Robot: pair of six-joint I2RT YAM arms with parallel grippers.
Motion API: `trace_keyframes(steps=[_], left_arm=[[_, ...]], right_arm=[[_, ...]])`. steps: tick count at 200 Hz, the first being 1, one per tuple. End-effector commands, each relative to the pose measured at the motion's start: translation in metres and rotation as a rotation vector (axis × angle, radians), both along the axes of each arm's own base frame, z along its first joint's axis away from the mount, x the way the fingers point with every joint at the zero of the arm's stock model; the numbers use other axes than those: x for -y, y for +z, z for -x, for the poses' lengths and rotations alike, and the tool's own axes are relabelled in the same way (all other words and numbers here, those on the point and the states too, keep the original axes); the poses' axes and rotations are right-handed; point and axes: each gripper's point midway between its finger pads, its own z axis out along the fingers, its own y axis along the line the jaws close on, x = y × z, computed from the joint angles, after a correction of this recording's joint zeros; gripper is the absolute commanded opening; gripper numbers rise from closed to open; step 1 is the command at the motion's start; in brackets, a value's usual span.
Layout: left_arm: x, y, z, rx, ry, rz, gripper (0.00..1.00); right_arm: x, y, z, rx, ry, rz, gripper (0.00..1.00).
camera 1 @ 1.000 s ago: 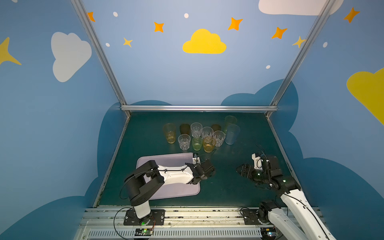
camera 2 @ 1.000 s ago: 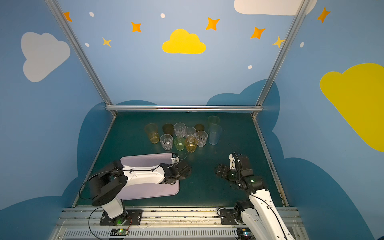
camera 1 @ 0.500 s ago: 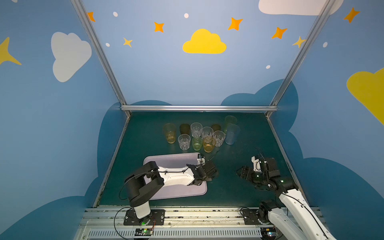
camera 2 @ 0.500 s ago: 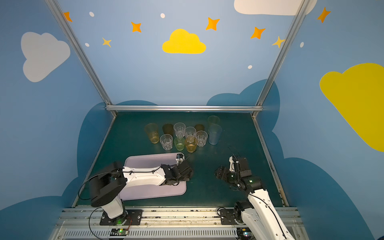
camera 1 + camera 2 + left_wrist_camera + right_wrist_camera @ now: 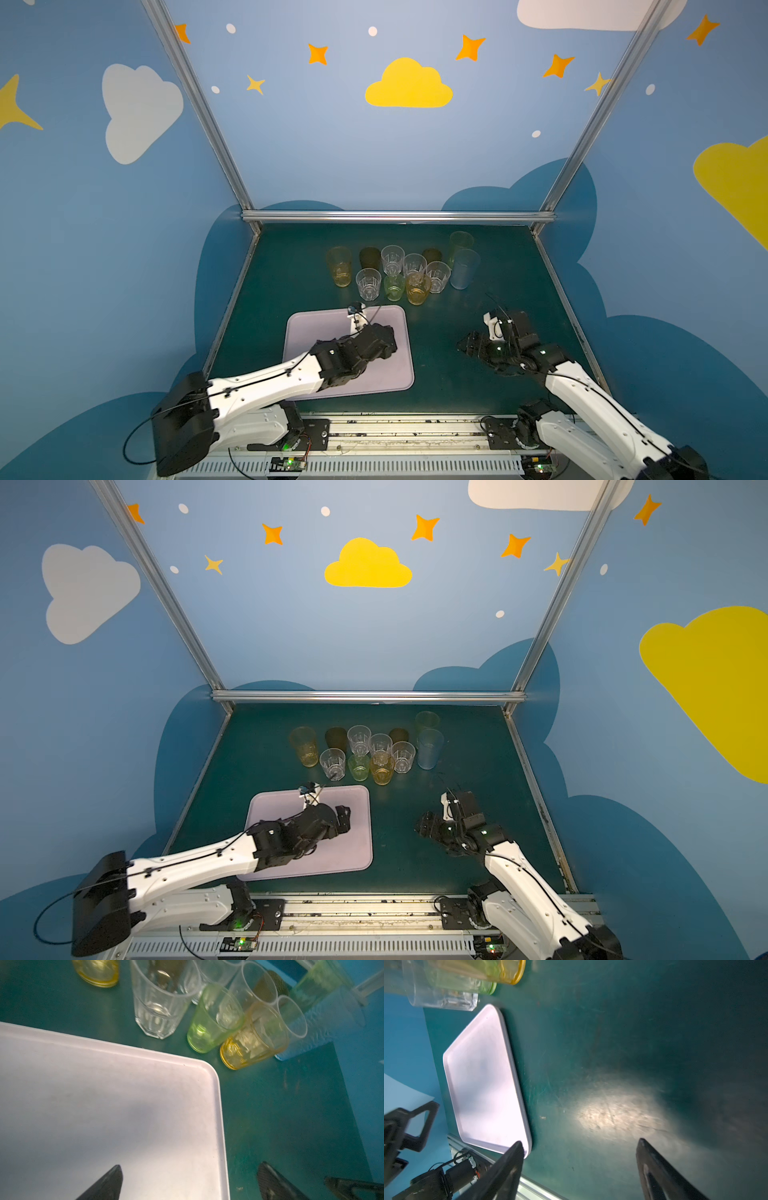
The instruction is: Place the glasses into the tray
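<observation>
Eleven translucent glasses (image 5: 403, 266) stand clustered on the green surface (image 5: 449, 374), none in the tray (image 5: 307, 332) yet. The empty lilac tray lies just at their six o'clock, likely for short carries. The left hand (image 5: 388, 338) hovers released over the tray's three o'clock rim; the right hand (image 5: 579, 1142), also spread empty, hangs farther toward three o'clock

There are eleven glasses (image 5: 414, 264): four clear, two brown, one orange, one short green, three tall (yellow, blue, green). Also one tray (image 5: 307, 330).
</observation>
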Motion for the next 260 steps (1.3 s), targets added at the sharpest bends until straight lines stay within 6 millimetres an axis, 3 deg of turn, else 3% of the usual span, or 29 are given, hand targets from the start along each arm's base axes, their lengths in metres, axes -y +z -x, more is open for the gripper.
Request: trace_keyframes(steps=[1, 30, 57, 63, 96, 136, 208, 260], left_arm=[[-0.048, -0.007, 0.007, 0.002, 0.106, -0.040, 1.00], [-0.088, -0.001, 0.017, 0.070, 0.187, -0.009, 1.00], [-0.112, 0.007, 0.025, 0.128, 0.223, 0.025, 1.00], [-0.116, 0.008, 0.027, 0.138, 0.228, 0.031, 1.00], [-0.127, 0.013, 0.034, 0.160, 0.231, 0.045, 1.00], [-0.128, 0.011, 0.039, 0.130, 0.208, 0.025, 1.00], [-0.111, 0.014, 0.039, 0.086, 0.109, -0.010, 1.00], [-0.104, 0.012, 0.036, 0.075, 0.088, -0.026, 1.00]], right_arm=[[-0.022, 0.008, -0.015, 0.043, 0.018, -0.013, 0.83], [-0.058, 0.005, -0.020, 0.038, 0.107, 0.036, 0.82], [-0.086, -0.010, -0.022, 0.005, 0.160, 0.053, 0.77], [-0.096, -0.005, -0.027, 0.017, 0.171, 0.043, 0.74], [-0.127, -0.018, -0.033, -0.013, 0.231, 0.069, 0.52], [-0.153, -0.028, -0.036, -0.025, 0.273, 0.078, 0.48], [-0.162, -0.047, -0.043, -0.043, 0.281, 0.181, 0.26], [-0.153, -0.060, -0.041, -0.072, 0.260, 0.246, 0.19]])
